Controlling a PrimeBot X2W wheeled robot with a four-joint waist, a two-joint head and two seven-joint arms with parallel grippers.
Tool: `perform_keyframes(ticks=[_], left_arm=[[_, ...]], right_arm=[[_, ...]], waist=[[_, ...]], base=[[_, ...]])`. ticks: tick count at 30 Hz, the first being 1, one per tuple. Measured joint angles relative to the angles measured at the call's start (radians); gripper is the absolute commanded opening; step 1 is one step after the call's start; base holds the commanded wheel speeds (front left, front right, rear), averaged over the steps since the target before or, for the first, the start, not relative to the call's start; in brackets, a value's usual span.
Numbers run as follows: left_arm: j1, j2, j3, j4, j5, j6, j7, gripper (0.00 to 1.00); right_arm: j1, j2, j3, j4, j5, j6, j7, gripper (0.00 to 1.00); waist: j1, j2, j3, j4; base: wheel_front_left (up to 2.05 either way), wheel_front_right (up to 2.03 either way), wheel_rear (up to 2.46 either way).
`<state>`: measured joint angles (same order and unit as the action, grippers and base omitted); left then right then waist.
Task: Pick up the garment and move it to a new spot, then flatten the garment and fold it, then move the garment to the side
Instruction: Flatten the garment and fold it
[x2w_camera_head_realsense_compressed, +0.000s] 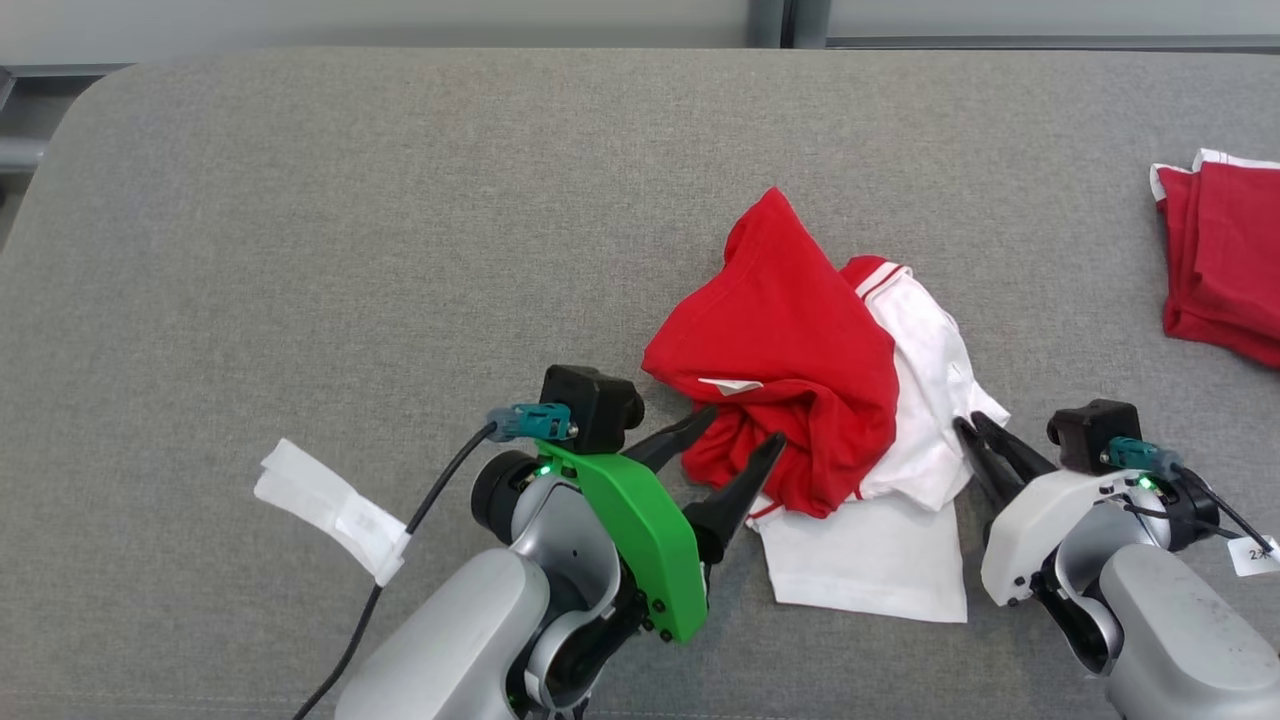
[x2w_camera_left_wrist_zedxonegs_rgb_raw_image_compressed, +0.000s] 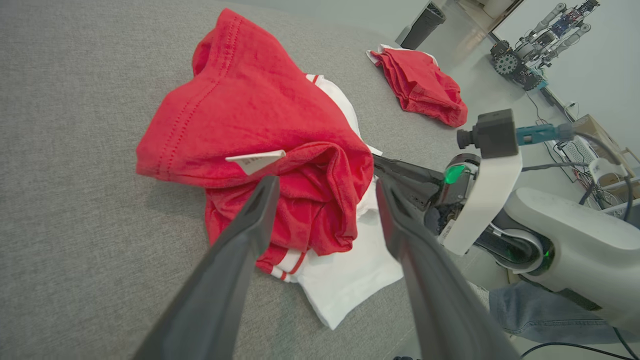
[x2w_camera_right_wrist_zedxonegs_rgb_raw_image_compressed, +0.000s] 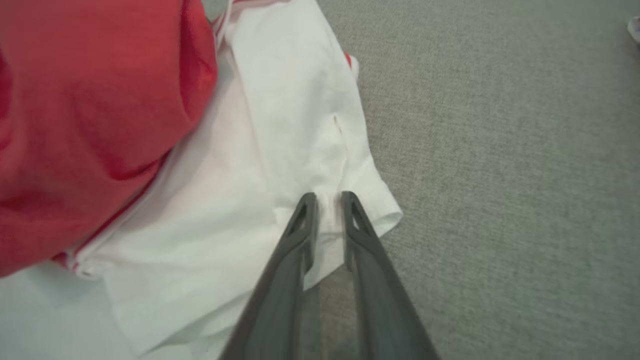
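- Nearest the robot, the left gripper (x2w_camera_head_realsense_compressed: 745, 428) stands with its jaws wide apart. Its two fingers straddle the bunched red cloth at the near-left edge of the garment (x2w_camera_head_realsense_compressed: 790, 340), and nothing is gripped there yet.
- Level with it, the right gripper (x2w_camera_right_wrist_zedxonegs_rgb_raw_image_compressed: 329, 196) has its fingers drawn nearly together on a small ridge of white cloth at the garment's near-right corner. It looks like a pinch on a single fold, close to the hem.
- The garment lies crumpled on the grey padded surface (x2w_camera_head_realsense_compressed: 400, 250), just right of centre. The red part is heaped over the white, and a white label (x2w_camera_head_realsense_compressed: 730, 384) shows near the left fingers.
- The step in hand, I judge, is opening out the crumpled garment. To do it well, the left gripper should push low into the red bunch and close on a thick fold, not on the loose label, because a shallow bite would slip.
- The right pinch sits near the cloth's edge. Lift gently, or the cloth may pull free of the thinner hold.
- Spread the garment toward the open grey stretch to the left and beyond, clear of the white strip (x2w_camera_head_realsense_compressed: 330, 505) lying beside the left arm.
- Farthest off, at the right edge, a folded red pile (x2w_camera_head_realsense_compressed: 1225, 260) lies well apart. Do not drag the lifted garment over it.
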<state>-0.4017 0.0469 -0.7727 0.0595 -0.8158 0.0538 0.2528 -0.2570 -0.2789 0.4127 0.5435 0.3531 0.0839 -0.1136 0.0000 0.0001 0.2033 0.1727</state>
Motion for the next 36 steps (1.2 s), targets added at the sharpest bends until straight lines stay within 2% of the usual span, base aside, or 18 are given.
perform_keyframes(ticks=[2,10,15,26,36], left_arm=[[0.008,0.0,0.001,0.0,-0.003,0.001,-0.005,1.0],[0.014,0.003,0.016,0.0,-0.009,0.004,-0.012,1.0],[0.019,0.005,0.027,0.006,-0.01,0.004,-0.022,1.0],[0.054,0.01,0.04,0.02,-0.035,0.009,-0.042,1.0],[0.064,0.008,0.034,0.025,-0.05,0.008,-0.053,1.0]], right_arm=[[0.0,0.002,-0.014,0.015,0.018,0.003,0.002,0.0],[-0.003,0.001,-0.036,0.029,0.055,0.013,0.009,0.0],[-0.041,-0.024,-0.051,0.001,0.058,0.021,-0.014,0.0],[-0.216,-0.134,-0.059,-0.201,0.035,0.03,-0.042,0.0],[-0.393,-0.184,0.037,-0.342,-0.002,0.04,0.058,0.0]], waist=[[0.0,0.0,0.0,0.002],[0.0,0.0,-0.002,0.007],[0.0,0.0,-0.012,0.005],[0.0,0.0,-0.055,-0.006],[0.0,0.0,-0.086,0.013]], base=[[0.0,0.0,0.0],[0.0,0.0,0.0],[0.0,0.0,0.0],[0.0,0.0,0.0],[0.0,0.0,0.0]])
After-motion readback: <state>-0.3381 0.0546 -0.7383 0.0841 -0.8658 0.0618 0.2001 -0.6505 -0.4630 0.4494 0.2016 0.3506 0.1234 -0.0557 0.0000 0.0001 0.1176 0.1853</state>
